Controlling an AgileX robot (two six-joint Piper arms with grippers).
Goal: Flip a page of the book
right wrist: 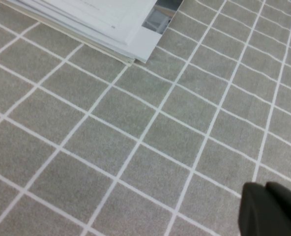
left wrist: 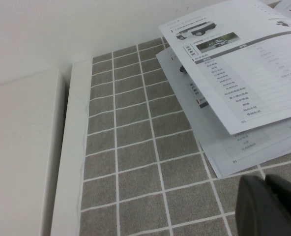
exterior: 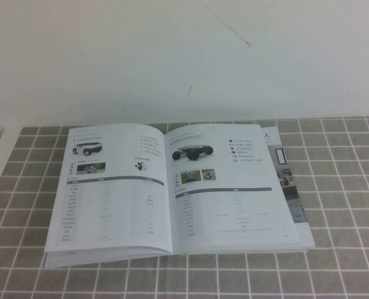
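Lying open on grey tiles, the book [exterior: 172, 193], glossy white; left gripper [left wrist: 271, 206] and right gripper [right wrist: 271, 209] beside it, jaws unreadable.

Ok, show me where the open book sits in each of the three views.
High view: the book lies open mid-table on the tiled cloth; no arm shows.
Left wrist view: its left-hand pages fill the upper right, past the left gripper.
Right wrist view: only its corner shows, far from the right gripper.
Shared landmark: the grey tiled cloth.

Grey tiled tabletop [exterior: 346, 205]: open book [exterior: 172, 193] flat.
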